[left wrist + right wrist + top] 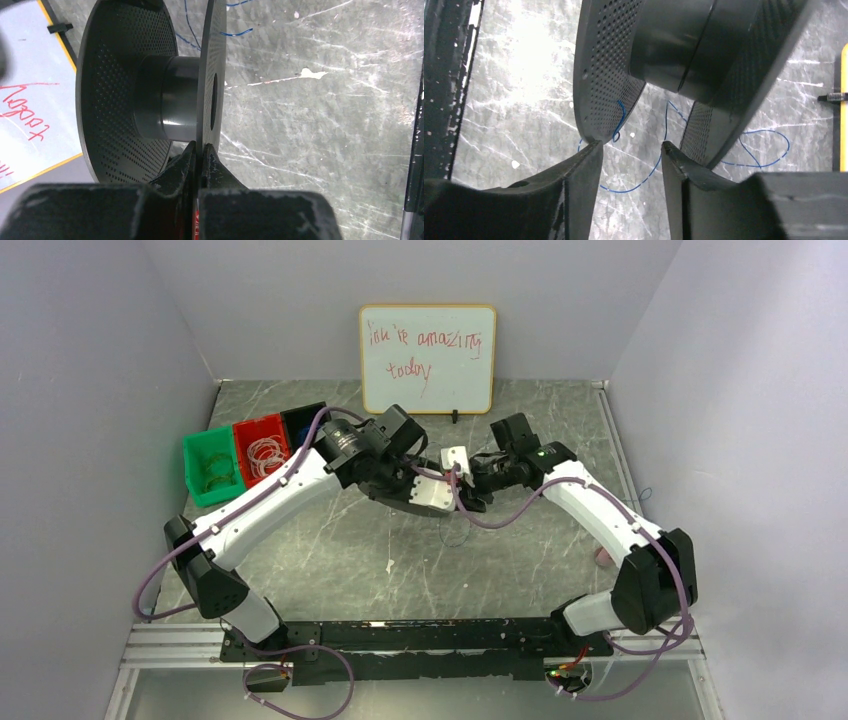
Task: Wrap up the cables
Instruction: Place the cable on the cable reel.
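Observation:
A dark perforated spool (pixel 165 97) hangs above the table. My left gripper (pixel 201 150) is shut on the rim of one flange (pixel 211 60). In the top view the left gripper (pixel 440 477) meets the right gripper (pixel 478 487) mid-table. My right gripper (pixel 631 145) is open, with its fingertips just under the spool (pixel 674 45), one near each flange rim and nothing between them. The thin blue cable (pixel 639 185) lies in loose loops on the table below, with one end going up to a flange. It also shows in the left wrist view (pixel 190 30).
Green (pixel 210 468), red (pixel 262 448) and black (pixel 303 420) bins stand at the back left. A whiteboard (pixel 428 358) leans on the back wall. A small pink object (pixel 603 557) lies by the right arm. Grey walls close in both sides.

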{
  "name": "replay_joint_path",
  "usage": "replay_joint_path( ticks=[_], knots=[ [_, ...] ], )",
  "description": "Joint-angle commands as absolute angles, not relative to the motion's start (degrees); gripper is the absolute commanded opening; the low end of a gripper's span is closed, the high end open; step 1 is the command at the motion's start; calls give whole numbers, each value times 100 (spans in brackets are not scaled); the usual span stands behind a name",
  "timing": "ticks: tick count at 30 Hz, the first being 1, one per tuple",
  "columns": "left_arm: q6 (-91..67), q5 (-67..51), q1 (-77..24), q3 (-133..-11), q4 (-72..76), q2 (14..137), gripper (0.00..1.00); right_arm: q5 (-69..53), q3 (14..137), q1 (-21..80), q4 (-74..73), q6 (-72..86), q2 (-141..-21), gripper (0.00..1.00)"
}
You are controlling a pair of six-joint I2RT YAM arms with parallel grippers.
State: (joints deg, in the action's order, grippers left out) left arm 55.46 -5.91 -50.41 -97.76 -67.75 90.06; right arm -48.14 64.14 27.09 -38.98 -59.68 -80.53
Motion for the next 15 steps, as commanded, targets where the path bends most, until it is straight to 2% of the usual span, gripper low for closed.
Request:
replay_joint_path(
  ticks=[1,3,7,13,15],
  knots=[
    [5633,-318,-5066,-10166,-5801,8841,3,-5105,6638,2659,-4485,-5477,-7863,55],
    [5643,-293,-5067,-10177,-5792,8840,3,-5056,6568,2646,-4479,-5383,-7761,61],
    [5634,-282,-5069,-10208,-5791,8856,2,-5001,6422,2564,-4212,-5098,-7575,66],
    [5612,-319,-5065,-10263,-5816,8901,3,-4862,5942,2551,-2745,-3993,-7199,76],
    [5613,-340,-5068,-10266,-5836,8904,3,-4807,5989,2549,-2610,-3835,-7275,84]
  ],
)
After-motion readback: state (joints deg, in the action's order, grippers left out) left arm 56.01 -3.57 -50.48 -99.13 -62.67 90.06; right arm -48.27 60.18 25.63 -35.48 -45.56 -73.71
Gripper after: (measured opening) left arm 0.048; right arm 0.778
